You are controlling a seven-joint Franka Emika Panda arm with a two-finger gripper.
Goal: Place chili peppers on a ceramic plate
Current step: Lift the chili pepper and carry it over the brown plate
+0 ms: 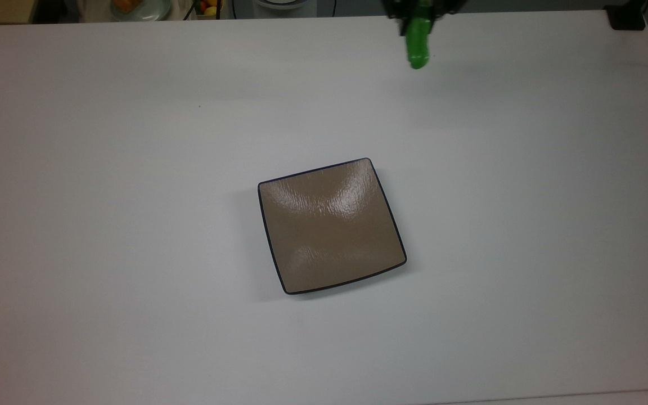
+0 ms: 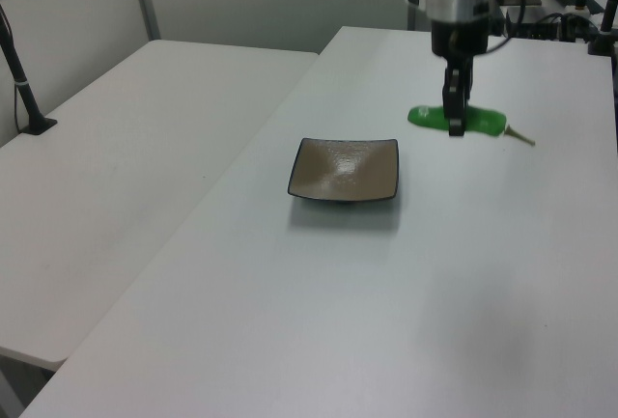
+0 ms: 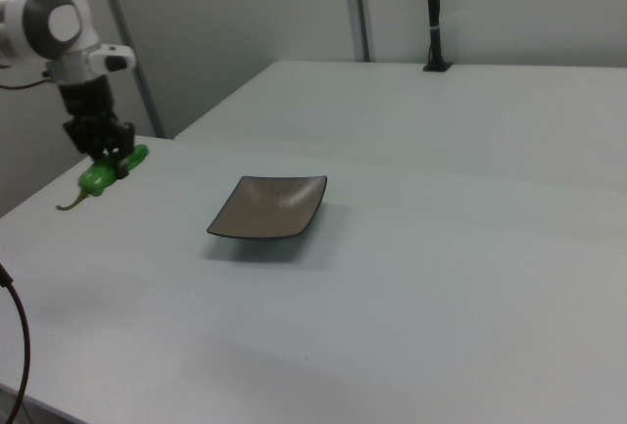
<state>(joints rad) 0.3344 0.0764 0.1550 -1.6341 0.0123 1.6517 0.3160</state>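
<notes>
Holding the chili pepper [image 2: 457,120] aloft, the gripper [image 2: 455,126] hangs above the white table [image 2: 406,273].

The tool [image 2: 455,119] grips the green pepper [image 2: 480,123] (held level) above the table, beyond the plate [image 2: 346,170].

we count: chili peppers [image 2: 456,120] – 1 (a single green one) | ceramic plate [image 1: 331,225] – 1 | gripper [image 2: 455,126] – 1 | white tables [image 2: 319,273] – 2

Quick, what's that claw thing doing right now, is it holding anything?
Gripper: closed on the green chili pepper, held in the air, apart from the ceramic plate.
</notes>
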